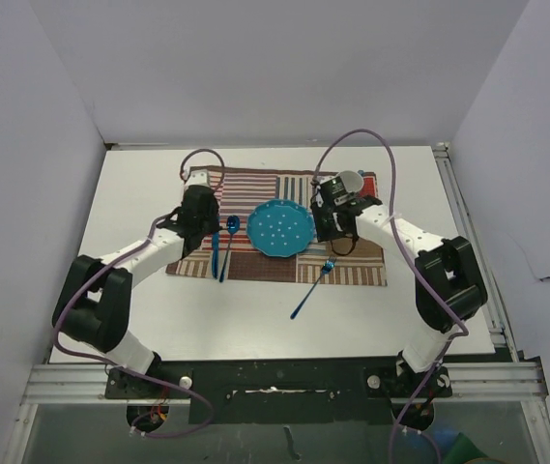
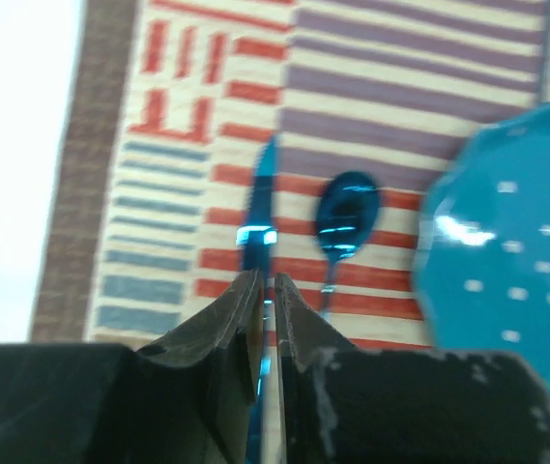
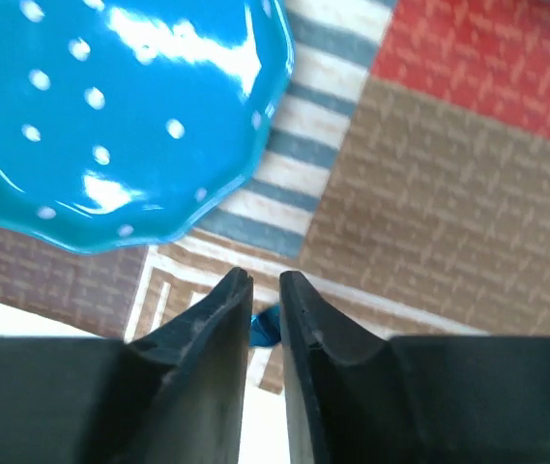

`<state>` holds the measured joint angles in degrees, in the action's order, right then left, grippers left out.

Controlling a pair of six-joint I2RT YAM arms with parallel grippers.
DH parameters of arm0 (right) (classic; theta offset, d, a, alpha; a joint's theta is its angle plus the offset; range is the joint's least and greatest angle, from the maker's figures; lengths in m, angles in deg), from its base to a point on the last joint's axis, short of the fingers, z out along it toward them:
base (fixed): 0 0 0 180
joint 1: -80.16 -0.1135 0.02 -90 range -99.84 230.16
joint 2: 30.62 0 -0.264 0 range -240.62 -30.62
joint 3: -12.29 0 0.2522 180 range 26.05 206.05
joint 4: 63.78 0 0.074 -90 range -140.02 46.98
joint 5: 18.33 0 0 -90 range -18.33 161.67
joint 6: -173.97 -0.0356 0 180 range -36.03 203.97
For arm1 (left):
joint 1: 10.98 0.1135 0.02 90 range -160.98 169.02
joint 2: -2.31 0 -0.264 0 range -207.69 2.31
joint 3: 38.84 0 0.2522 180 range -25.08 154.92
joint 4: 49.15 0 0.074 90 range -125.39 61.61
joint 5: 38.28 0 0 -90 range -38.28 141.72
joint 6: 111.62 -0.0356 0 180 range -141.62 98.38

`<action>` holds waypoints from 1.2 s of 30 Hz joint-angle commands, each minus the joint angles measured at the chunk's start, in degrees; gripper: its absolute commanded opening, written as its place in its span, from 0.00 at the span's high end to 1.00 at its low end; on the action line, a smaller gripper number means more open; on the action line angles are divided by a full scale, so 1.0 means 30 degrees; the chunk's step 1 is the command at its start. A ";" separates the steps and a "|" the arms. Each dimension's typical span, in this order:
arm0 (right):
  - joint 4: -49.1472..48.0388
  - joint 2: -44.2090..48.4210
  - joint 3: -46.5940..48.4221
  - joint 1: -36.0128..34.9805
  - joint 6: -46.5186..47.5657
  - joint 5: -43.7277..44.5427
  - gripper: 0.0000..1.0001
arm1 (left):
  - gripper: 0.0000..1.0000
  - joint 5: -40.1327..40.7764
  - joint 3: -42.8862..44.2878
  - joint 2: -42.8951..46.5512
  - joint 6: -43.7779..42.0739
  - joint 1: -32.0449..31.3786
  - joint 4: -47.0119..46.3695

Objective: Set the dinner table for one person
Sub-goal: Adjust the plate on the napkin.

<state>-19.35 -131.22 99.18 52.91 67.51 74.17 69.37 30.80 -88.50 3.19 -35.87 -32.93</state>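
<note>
Fork (image 1: 310,290): askew, half off the mat (image 1: 265,184); square it beside the plate (image 1: 281,229).
Right gripper (image 3: 266,280): your jaws narrow over its end, grip unclear.
Left gripper (image 2: 266,280): narrow astride the knife (image 2: 260,208), hold unclear.

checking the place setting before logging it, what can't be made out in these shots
- Knife: handle hidden inside the left pincer, left wrist view; grip unclear.
- Grey object behind the right arm, top view: partly covered, unidentifiable.
- Blue bit below the right pincer, right wrist view: mostly hidden.
</note>
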 commanded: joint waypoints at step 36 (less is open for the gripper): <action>-0.0218 0.1504 -0.1936 0.3339 -0.1835 0.1805 1.00 | 1.00 -0.3571 -0.1959 -0.4121 0.1449 0.5600 -0.3164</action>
<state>-18.98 -127.35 89.56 61.59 62.08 81.41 60.84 23.89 -99.45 4.55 -19.28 -45.58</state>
